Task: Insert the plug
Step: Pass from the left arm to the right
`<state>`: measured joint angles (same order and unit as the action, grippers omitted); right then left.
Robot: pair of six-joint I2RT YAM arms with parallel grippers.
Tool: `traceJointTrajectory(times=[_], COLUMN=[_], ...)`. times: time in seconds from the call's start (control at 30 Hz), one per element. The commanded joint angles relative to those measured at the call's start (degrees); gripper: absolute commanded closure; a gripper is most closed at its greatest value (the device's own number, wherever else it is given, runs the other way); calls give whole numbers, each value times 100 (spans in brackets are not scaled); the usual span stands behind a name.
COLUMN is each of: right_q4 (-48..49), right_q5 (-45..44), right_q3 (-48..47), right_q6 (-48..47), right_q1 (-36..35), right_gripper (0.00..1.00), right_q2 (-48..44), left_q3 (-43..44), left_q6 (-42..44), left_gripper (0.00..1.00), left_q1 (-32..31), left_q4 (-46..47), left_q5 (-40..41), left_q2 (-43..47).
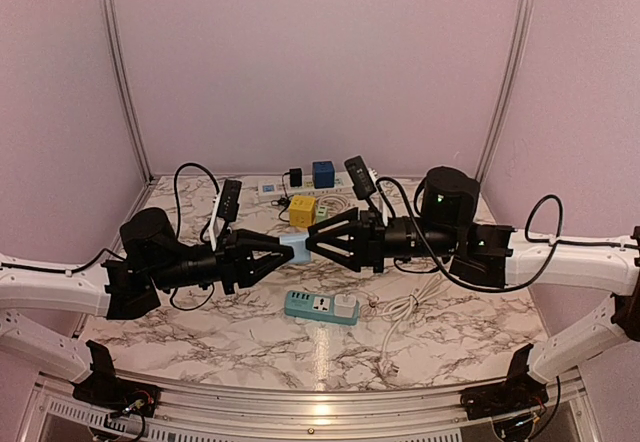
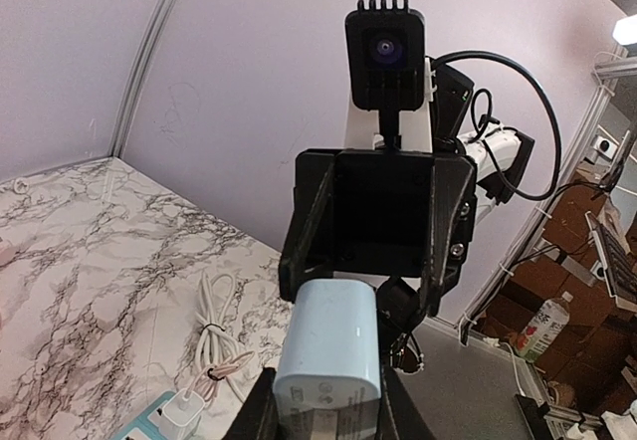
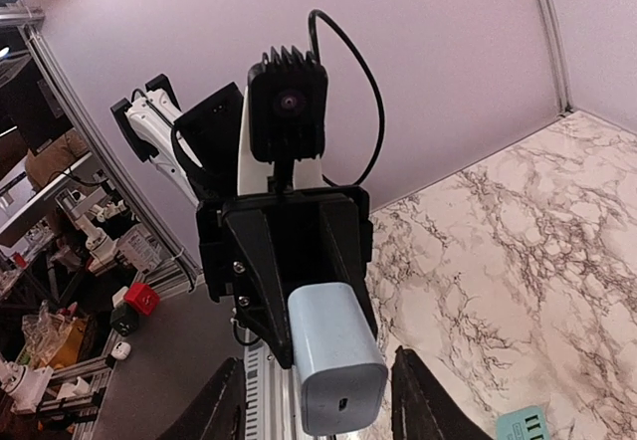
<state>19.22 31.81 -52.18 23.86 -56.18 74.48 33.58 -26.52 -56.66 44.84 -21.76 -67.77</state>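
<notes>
Midair, left jaws clamped the light-blue power adapter (image 2: 328, 355); right jaws stood partly open, flanking its far end. Its label (image 2: 323, 397) was too small to read.

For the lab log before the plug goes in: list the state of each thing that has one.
Blue adapter: held above the table.
Left jaws: shut on adapter.
Right jaws: open around adapter.
Teal power strip: flat, white charger plugged in.
</notes>
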Motion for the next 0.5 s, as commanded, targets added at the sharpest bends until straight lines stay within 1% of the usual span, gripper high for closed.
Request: traceJointTrajectory(times=[0.0,0.17,0.47], right_q4=[-26,-140,-143], right_q5=[-158,-172,249], right_q3=[7,-19,-129], right_q6=[-143,-230,-284], right_q1=[-55,-64,-322], right_gripper=[54,53,54], right_q2=[-123,-195,227], left_q3=[-69,-68,-26], left_q6=[79,46,61], left_gripper=[100,100,100], left_q1=[-99,-99,-99], left_q4=[381,454,456], left_q5=[-53,-48,4], left_q2=[174,141,141])
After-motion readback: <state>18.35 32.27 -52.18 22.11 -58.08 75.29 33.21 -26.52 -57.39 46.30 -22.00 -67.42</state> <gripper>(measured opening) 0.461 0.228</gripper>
